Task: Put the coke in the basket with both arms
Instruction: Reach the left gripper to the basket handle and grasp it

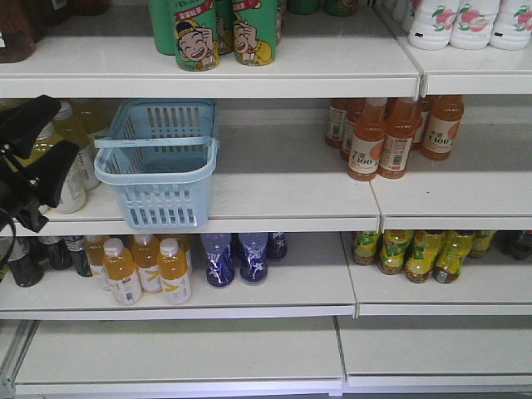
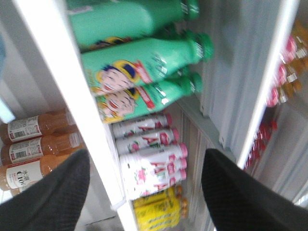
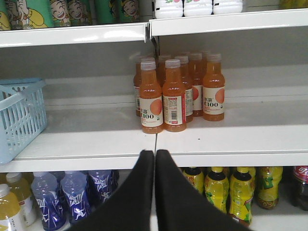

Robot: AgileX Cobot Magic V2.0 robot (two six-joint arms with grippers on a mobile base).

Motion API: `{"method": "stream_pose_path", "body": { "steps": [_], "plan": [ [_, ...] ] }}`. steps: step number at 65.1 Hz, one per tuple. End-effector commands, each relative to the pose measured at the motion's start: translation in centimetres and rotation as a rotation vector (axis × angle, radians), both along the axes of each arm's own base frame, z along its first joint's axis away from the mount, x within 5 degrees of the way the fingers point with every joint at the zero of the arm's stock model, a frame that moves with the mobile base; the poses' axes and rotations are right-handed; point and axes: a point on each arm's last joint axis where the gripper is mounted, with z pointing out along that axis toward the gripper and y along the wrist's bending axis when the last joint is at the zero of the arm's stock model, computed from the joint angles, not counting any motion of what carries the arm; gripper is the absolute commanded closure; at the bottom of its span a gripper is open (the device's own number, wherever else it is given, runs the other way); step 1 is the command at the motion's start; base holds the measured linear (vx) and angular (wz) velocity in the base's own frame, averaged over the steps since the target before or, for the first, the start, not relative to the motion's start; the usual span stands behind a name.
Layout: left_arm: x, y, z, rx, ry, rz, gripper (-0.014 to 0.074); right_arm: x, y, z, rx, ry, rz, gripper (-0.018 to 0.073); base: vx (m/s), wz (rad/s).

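Observation:
The light blue basket (image 1: 162,204) stands on the middle shelf at the left, its handles lying down; its slotted corner also shows in the right wrist view (image 3: 19,115). The coke shows at the far right edge of the right wrist view, on the lower shelf. My left gripper (image 1: 46,145) hangs at the left edge of the front view, beside the basket and apart from it. Its wrist view shows the left gripper (image 2: 147,192) open, fingers (image 2: 53,192) wide apart, nothing between them, facing tilted shelves. My right gripper (image 3: 154,154) is shut on nothing, in front of the middle shelf edge.
Orange juice bottles (image 1: 391,137) (image 3: 173,91) stand on the middle shelf right of the basket. Green cartoon bottles (image 1: 216,33) and white-pink bottles (image 1: 465,21) fill the top shelf. Blue bottles (image 1: 237,258) and yellow tea bottles (image 1: 416,253) stand below. Blurred red shapes (image 2: 262,137) lie far right.

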Motion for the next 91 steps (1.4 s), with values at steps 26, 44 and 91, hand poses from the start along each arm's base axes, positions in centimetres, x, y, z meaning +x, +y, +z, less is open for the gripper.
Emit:
{"method": "stream_pose_path", "body": {
  "steps": [26, 44, 91],
  "plan": [
    [10.7, -0.3, -4.3, -0.181, -0.049, -0.055, 0.0111, -0.1, 0.0, 0.5, -0.009, -0.080, 0.000, 0.0564, 0.00, 0.00],
    [13.7, -0.2, -5.2, -0.173, 0.010, -0.037, 0.0111, -0.1, 0.0, 0.5, -0.009, -0.080, 0.000, 0.0564, 0.00, 0.00],
    [17.5, 0.0, -6.0, -0.225, 0.118, 0.003, 0.0111, -0.1, 0.0, 0.5, -0.009, -0.079, 0.000, 0.0564, 0.00, 0.00]
  ]
}}
